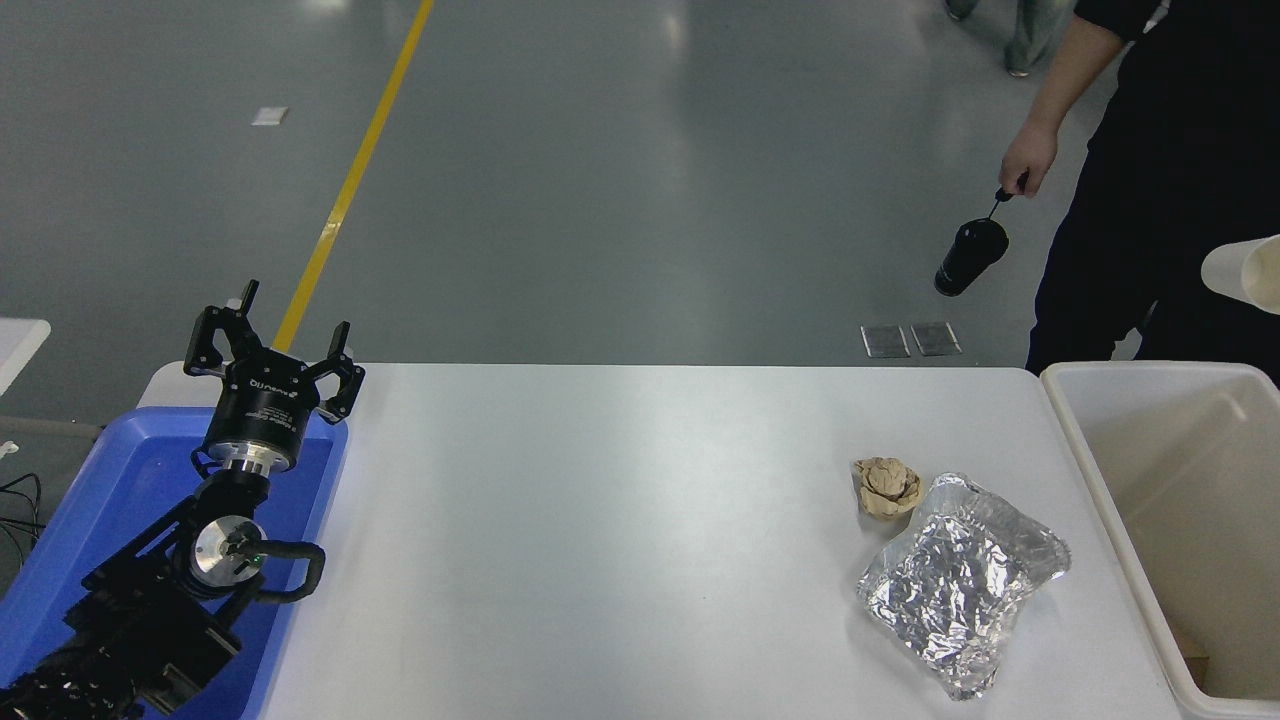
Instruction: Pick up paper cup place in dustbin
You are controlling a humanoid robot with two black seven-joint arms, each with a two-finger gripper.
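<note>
Right tool unseen; paper cup (1243,272) above dustbin (1100,480).

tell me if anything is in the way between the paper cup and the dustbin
Nothing visible blocks it. The paper cup is in the air at the right edge, above the far end of the dustbin, whose top is open. The person stands beyond it, not between.

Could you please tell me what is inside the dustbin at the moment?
The dustbin looks mostly bare inside, with a small brown scrap near its lower corner. The picture's edge cuts off its right part, so anything there stays unseen.
</note>
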